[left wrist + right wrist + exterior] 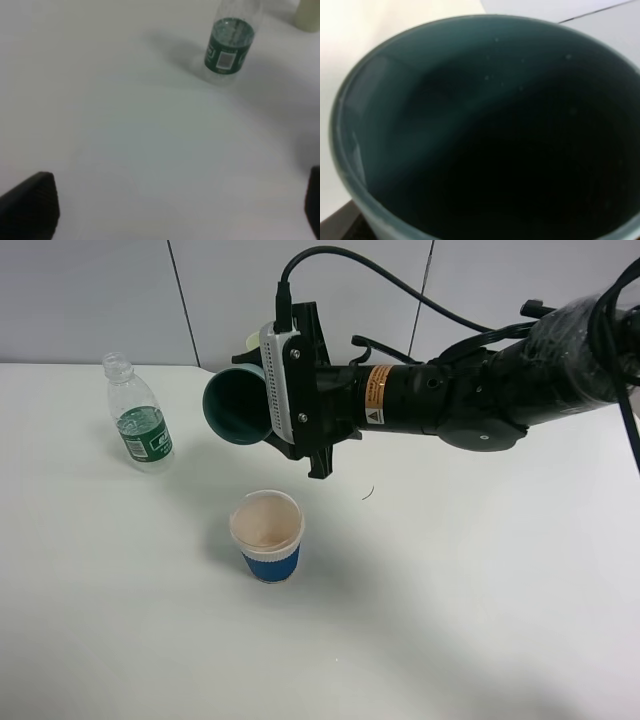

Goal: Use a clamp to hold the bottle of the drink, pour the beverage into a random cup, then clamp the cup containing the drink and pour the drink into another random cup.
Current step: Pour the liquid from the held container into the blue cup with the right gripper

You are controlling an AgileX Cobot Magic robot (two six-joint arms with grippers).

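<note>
Open white surface runs along the table's (480,640) front edge. At mid-table the blue-banded cup (266,536) stands upright with room all round. Above and just behind it, the right gripper (295,390) pinches the teal cup (235,405), tipped sideways with its mouth toward the front edge. The arm's orange sticker (377,395) is unreadable. Near the far left corner stands the bottle (138,418), its green label's print too small to read. The left gripper (172,205) hangs with jaws spread wide.
</note>
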